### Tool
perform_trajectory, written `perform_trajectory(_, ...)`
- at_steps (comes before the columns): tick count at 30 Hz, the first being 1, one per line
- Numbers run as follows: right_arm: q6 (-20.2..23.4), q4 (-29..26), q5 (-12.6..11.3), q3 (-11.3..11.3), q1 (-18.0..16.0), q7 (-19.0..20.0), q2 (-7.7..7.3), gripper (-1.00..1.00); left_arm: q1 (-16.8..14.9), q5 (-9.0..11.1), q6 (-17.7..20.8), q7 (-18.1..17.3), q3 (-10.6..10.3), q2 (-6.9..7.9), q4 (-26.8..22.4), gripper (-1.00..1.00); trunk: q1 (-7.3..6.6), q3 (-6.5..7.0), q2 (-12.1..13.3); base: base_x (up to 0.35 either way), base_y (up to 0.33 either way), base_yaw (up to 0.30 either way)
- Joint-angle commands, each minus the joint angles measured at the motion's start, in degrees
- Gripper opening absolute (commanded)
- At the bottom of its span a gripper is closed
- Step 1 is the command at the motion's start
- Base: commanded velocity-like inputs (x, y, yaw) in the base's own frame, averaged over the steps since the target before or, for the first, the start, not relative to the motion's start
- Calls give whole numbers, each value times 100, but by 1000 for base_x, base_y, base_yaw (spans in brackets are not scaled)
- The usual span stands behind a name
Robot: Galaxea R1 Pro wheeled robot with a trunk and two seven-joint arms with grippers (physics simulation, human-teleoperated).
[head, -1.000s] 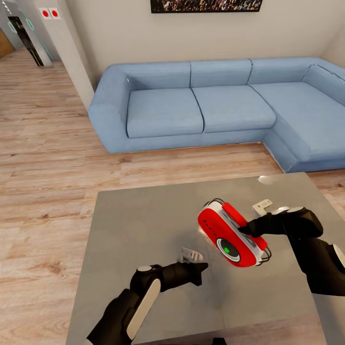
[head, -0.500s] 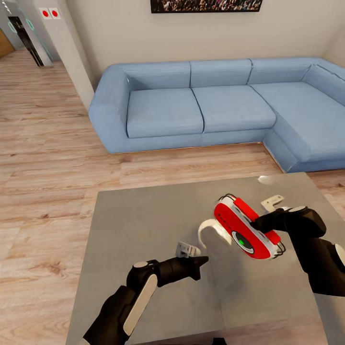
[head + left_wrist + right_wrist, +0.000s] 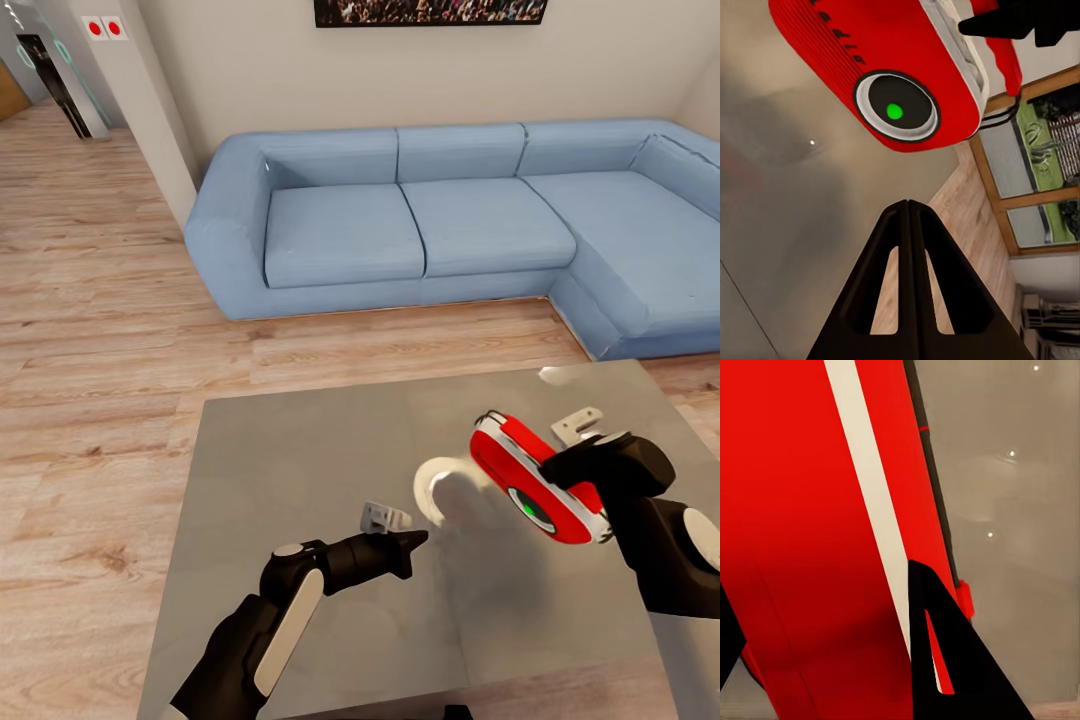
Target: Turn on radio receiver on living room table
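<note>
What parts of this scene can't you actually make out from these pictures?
- Head view: the right gripper hides part of the radio receiver.
- Right wrist view: the radio's dial is out of sight; its red body is cut off by the edges.
- Head view: the framed photo is cut by the top edge, too small to read.

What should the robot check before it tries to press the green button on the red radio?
1. Radio receiver gripped by the right gripper: ok, fingers on both sides.
2. Radio lifted off the table: ok, held tilted above it.
3. Dial faces the left gripper: ok.
4. Left gripper shut to poke: ok, fingers together.
5. Left gripper touching the dial: not ok, a gap remains.
6. Radio already on: cannot tell.
</note>
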Motion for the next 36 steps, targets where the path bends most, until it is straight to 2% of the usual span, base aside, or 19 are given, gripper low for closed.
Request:
perform_trajectory(1,0,1,27,2,-2,36,1,-100,0,3,0,0,1,-2,1,-100,0,0,0,0,0,0)
perform_trajectory(6,0,7,73,27,-2,366,5,-100,0,7,0,0,4,0,7,-100,0,0,0,0,0,0)
perform_trajectory(9,0,8,86,38,-2,425,9,-100,0,10,0,0,9,1,12,-100,0,0,0,0,0,0)
perform_trajectory(23,0,36,77,38,-2,471,15,-100,0,20,0,8,13,-8,31,-100,0,0,0,0,0,0)
perform_trajectory(33,0,520,36,19,-2,411,30,-100,1,20,0,17,15,-8,32,-100,0,0,0,0,0,0)
perform_trajectory(36,-43,577,25,13,-2,404,108,-100,1,20,0,18,14,-8,32,-100,0,0,0,0,0,0)
